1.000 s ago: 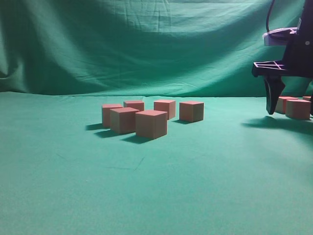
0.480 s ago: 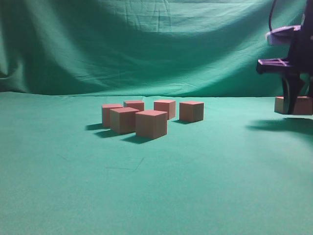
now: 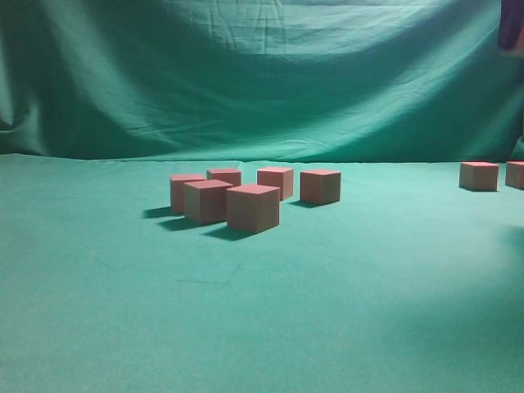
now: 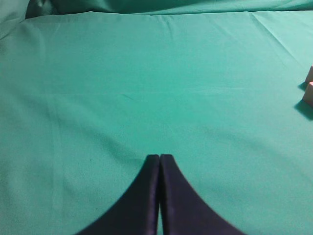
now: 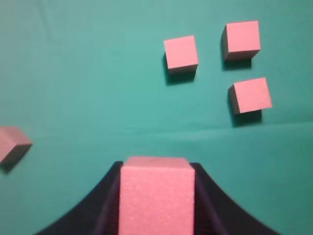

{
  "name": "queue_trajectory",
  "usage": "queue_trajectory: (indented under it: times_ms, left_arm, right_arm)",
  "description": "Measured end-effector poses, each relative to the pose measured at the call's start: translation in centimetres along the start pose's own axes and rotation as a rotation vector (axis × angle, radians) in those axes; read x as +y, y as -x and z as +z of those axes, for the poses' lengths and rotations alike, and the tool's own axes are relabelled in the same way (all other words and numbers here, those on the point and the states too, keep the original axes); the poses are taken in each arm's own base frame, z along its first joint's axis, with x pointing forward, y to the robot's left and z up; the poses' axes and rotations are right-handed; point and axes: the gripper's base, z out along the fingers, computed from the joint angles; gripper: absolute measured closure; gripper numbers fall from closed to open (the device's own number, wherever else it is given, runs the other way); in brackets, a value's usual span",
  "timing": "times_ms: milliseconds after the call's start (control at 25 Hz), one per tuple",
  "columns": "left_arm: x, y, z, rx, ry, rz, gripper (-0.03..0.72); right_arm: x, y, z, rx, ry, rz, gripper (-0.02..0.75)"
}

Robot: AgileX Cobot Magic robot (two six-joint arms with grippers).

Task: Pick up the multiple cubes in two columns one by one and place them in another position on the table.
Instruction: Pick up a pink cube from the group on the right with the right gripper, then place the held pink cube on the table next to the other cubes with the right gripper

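Carrying one cube clamped between its jaws, the right gripper rides high above the table, partly out of the exterior view. Three cubes lie below on the cloth, another at the left edge. The carry calls for a steady grip and a bare landing spot apart from the group. The left gripper is clenched, empty.

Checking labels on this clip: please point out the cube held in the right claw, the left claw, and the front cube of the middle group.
held cube point(image 5: 155, 193), right wrist view, middle of its pink top face.
left claw point(image 4: 160, 159), left wrist view, where the closed fingertips meet.
front cube point(image 3: 253, 210), exterior view, its near side face.
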Motion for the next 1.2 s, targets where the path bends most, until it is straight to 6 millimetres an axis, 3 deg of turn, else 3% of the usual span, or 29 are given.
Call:
queue_trajectory:
  times_ms: [280,440,640,760,1000,1200]
  left_arm:
    - [0.0,0.0,0.0,0.0,0.0,0.0,0.688]
    - [0.0,0.0,0.0,0.0,0.0,0.0,0.688]
    - [0.0,0.0,0.0,0.0,0.0,0.0,0.688]
    - [0.0,0.0,0.0,0.0,0.0,0.0,0.688]
    - [0.0,0.0,0.0,0.0,0.0,0.0,0.688]
    - [0.0,0.0,0.0,0.0,0.0,0.0,0.688]
  right_arm:
    - [0.4,-2.8,-7.5,-0.016,0.103,-0.022,0.468]
    - [0.8,-6.6,-9.2,-0.047,0.144,-0.073,0.468]
    - [3.0,-12.3,-7.9,0.019,0.248,-0.22,0.468]
    - [5.2,-14.7,-7.0,0.066,0.314,-0.355,0.468]
    - [10.1,-16.1,-4.9,0.061,0.406,-0.481,0.468]
    - [12.8,-15.6,-1.7,0.141,0.382,-0.434,0.468]
